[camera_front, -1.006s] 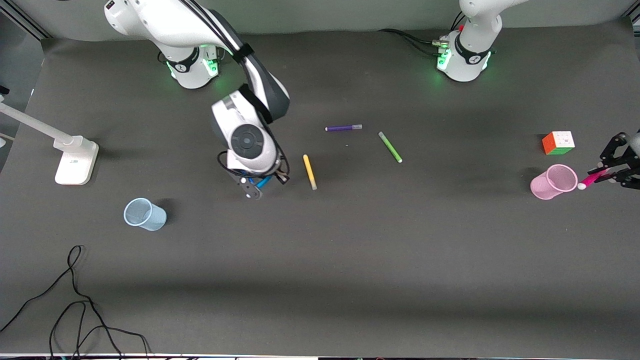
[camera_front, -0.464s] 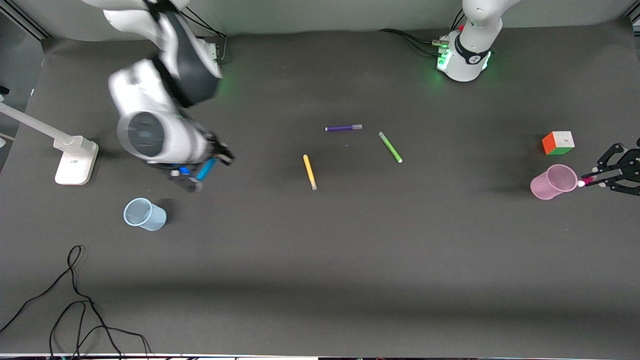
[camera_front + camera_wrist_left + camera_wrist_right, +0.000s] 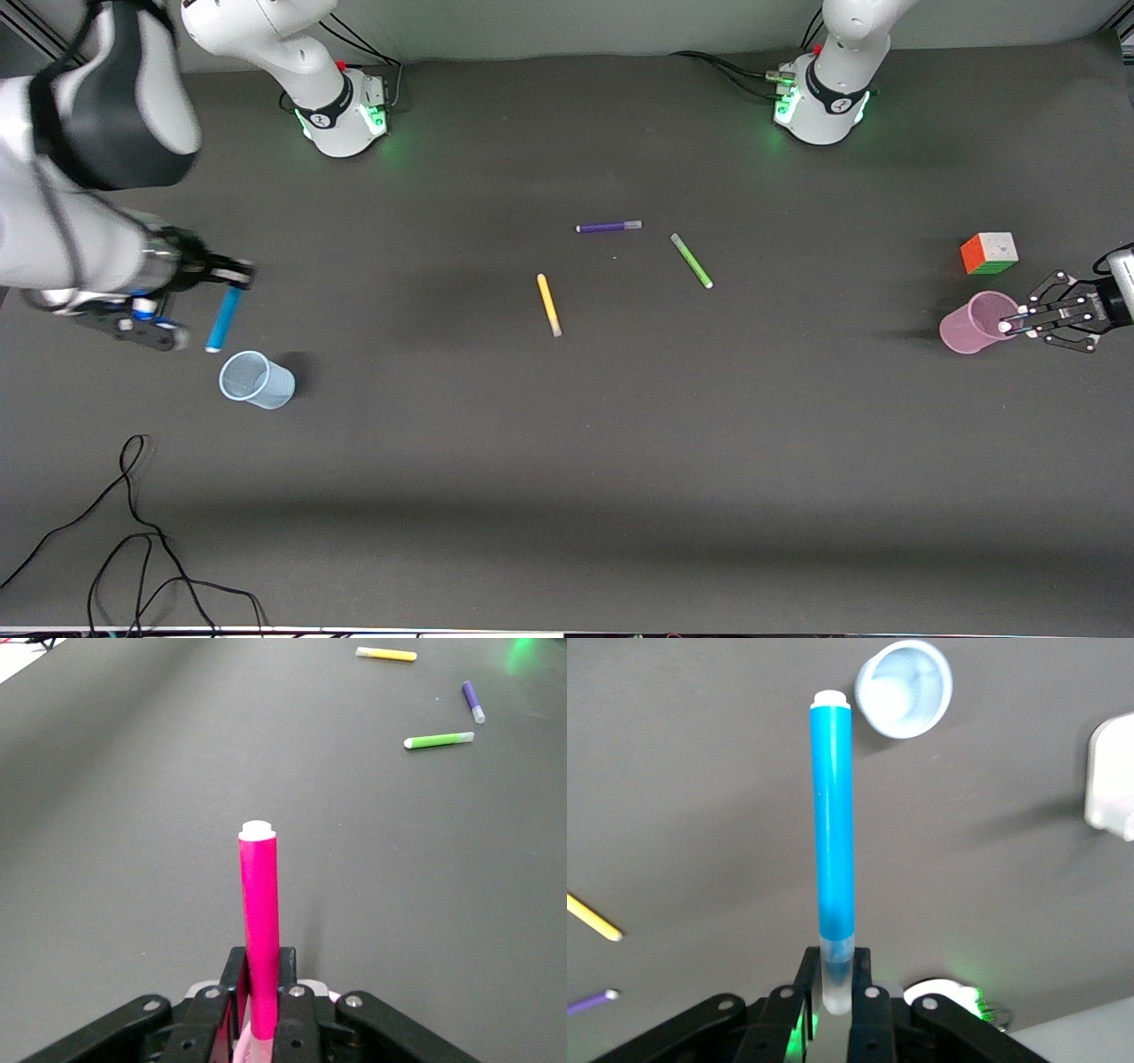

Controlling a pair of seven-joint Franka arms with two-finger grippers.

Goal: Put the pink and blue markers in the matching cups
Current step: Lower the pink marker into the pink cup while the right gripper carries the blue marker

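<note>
With right gripper (image 3: 232, 282) clamping the blue marker (image 3: 222, 320) by its cap near the worktop's right-arm edge, high above the table and still away from the blue cup (image 3: 256, 379), and left gripper (image 3: 1019, 322) clamping the pink marker (image 3: 260, 926) at the pink cup (image 3: 980, 322) rim by the left-arm edge (neither in), centre each tip over its mouth before opening jaws.

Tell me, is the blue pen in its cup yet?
Not yet. The right hand holds the blue pen in the air, its tip still well away from the blue cup.
</note>
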